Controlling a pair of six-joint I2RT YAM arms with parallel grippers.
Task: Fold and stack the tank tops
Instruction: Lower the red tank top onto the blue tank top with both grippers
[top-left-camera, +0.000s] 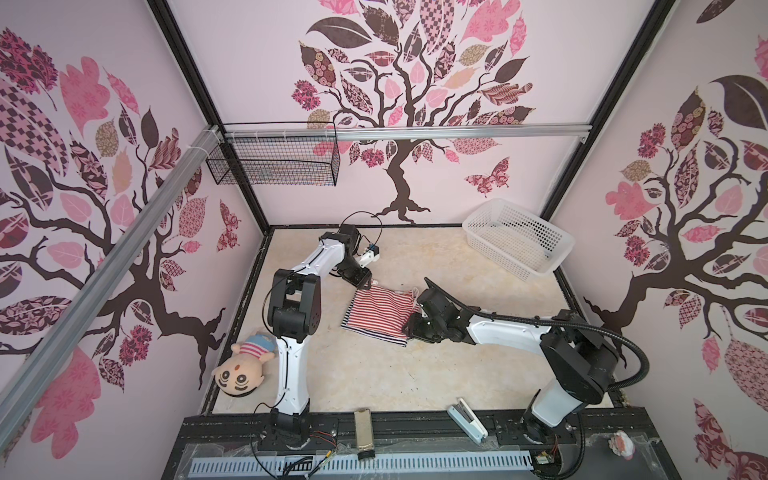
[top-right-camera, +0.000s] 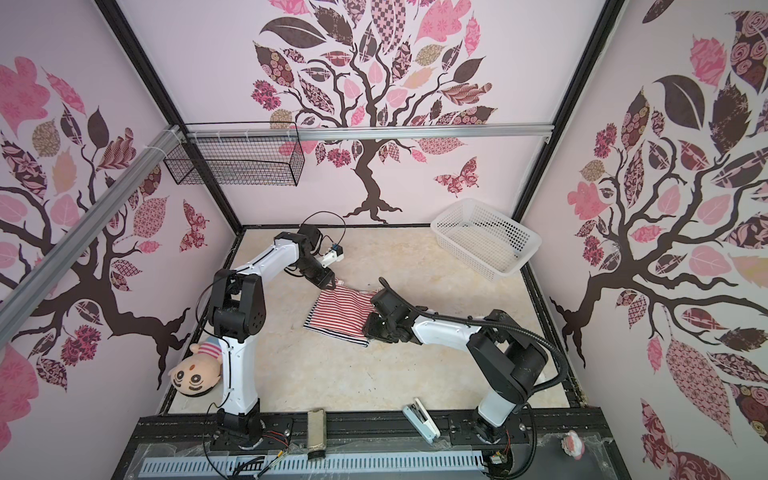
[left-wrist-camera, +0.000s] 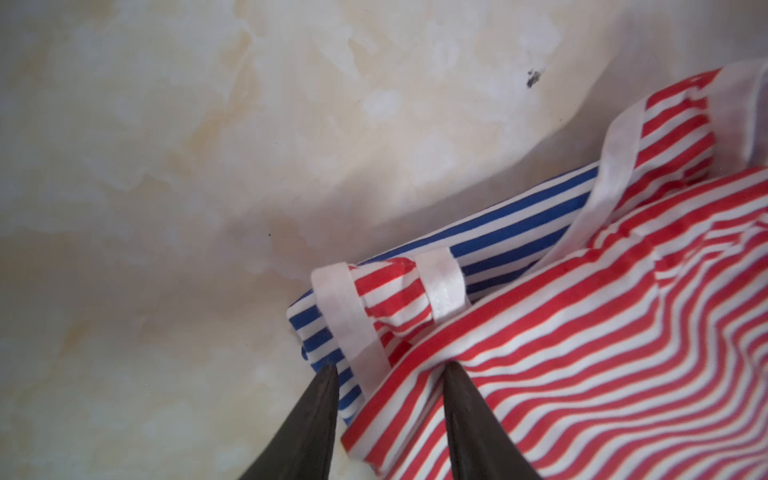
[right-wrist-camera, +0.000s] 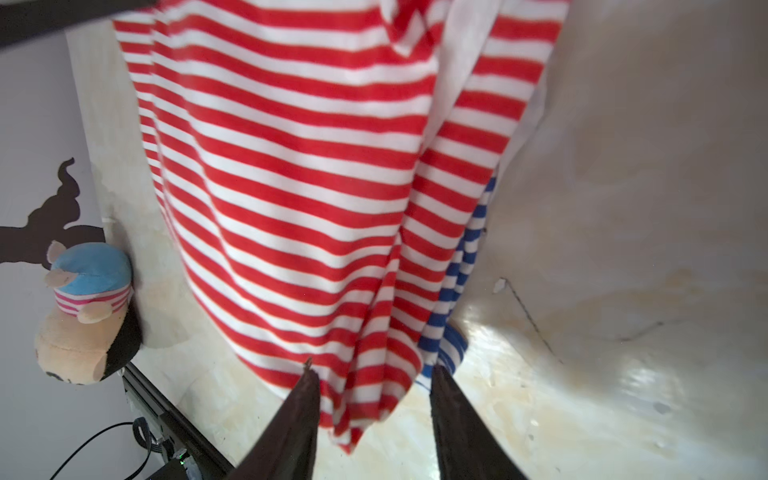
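Midway across the table (top-left-camera: 374, 382), between the two arms, the tank tops lie one on the other: the red-and-white tank top (top-left-camera: 380, 309) is on top as a rough folded rectangle, and the navy-and-white tank top (top-left-camera: 376, 336) shows only as a thin band along the near edge. In the left wrist view the navy also peeks out at a corner, under the red top's white-trimmed straps. The left gripper (left-wrist-camera: 389, 367) sits at that far corner with its jaws apart, their tips resting at the cloth on either side of a strap and pinching nothing. The right gripper (right-wrist-camera: 374, 371) is at the opposite side, likewise spread. A loose red corner droops between its fingers without being clamped. By the look of it, folding and stacking are as good as done. The red top is rumpled and its straps are bunched, so a bit of smoothing could remain. After that the arms only need to lift clear without dragging the pile. The plush doll (top-left-camera: 243, 370) and the white basket (top-left-camera: 519, 241) sit well apart from the pile.
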